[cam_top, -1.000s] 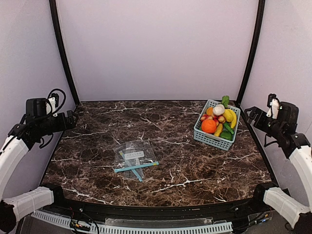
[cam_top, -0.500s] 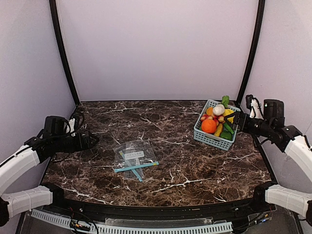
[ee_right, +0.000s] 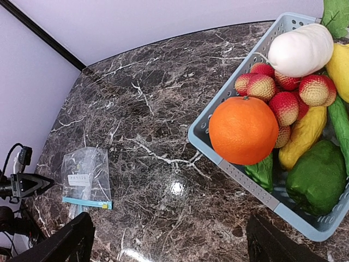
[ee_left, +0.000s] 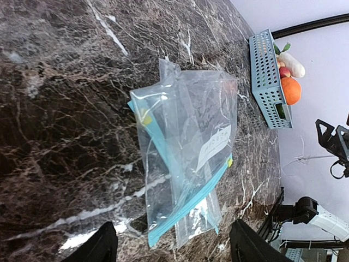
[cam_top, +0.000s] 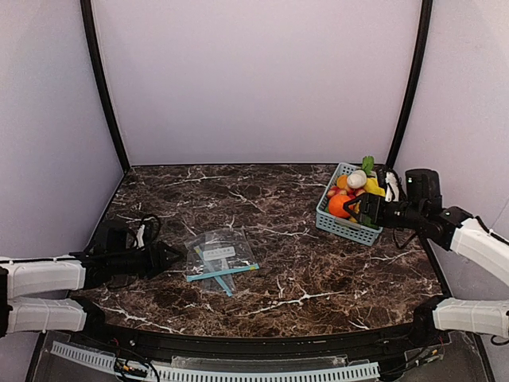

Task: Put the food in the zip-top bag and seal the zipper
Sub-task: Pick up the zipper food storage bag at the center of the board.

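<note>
The clear zip-top bag (cam_top: 221,259) with its blue zipper strip lies flat on the marble at centre left. It is empty and partly folded over itself. My left gripper (cam_top: 172,256) hovers low just left of the bag. In the left wrist view, the left gripper (ee_left: 174,245) is open, with the bag's (ee_left: 185,164) near edge between its fingers. The food sits in the blue basket (cam_top: 343,229): an orange ball (ee_right: 243,130), a white oblong (ee_right: 301,49), a yellow oblong (ee_right: 302,136) and a green piece (ee_right: 317,177). My right gripper (cam_top: 358,208) is open and empty over the basket's near-left rim (ee_right: 240,174).
Small red-yellow fruits (ee_right: 283,103) are also piled in the basket. Black frame posts (cam_top: 102,87) and lilac walls close in the back and sides. Bare marble tabletop (cam_top: 278,207) lies between bag and basket.
Both arms came down from raised poses at the sides. The left one moved in low toward the bag, the right one toward the basket. The left jaws narrowed slightly.
</note>
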